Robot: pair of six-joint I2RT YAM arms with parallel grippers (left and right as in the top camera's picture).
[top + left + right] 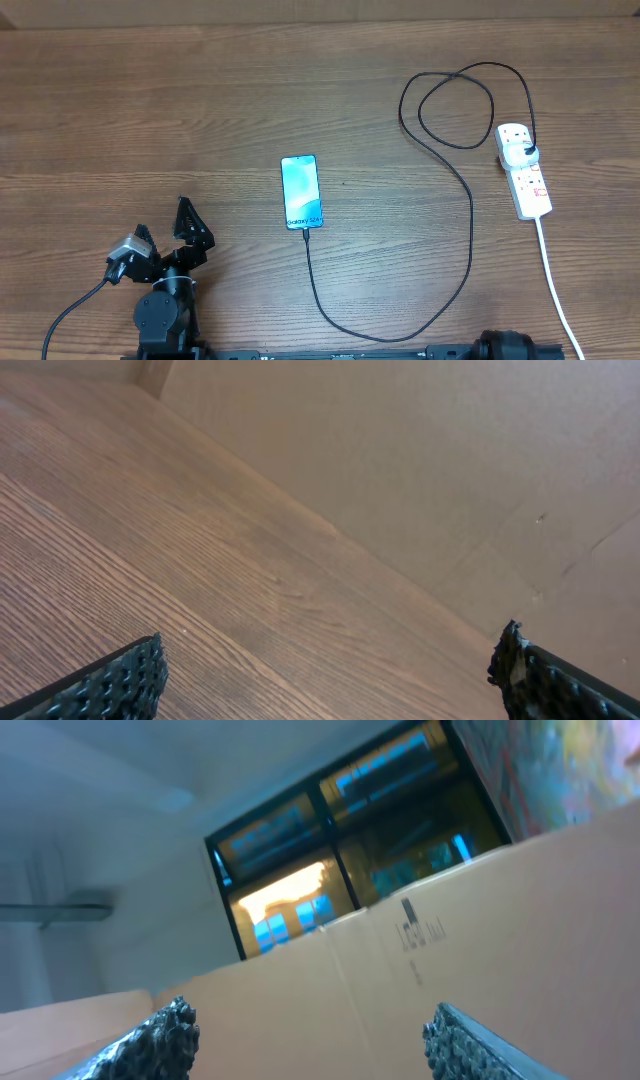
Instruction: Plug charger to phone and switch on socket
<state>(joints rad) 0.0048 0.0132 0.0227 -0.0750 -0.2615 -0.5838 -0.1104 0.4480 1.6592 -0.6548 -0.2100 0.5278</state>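
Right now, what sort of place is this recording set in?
Probably an indoor robot test bench: a wood-grain table fenced by plain cardboard panels, with windows above them, and a phone and power strip laid out.

Indoor robot test station, most likely a lab or an office room. A wood-grain bench (150,120) fills the overhead view, with a black robot arm (165,295) mounted at its lower left edge. A phone (301,190), a charger (470,240) and a white power strip (527,170) lie on the bench. Plain brown cardboard panels (420,460) stand as a wall along the bench edge. In the right wrist view, above the cardboard, a dark-framed window (340,850) in the upper middle shows orange and blue glows. A pale wall (100,900) is at left and a blurred colourful patch (560,770) at upper right.
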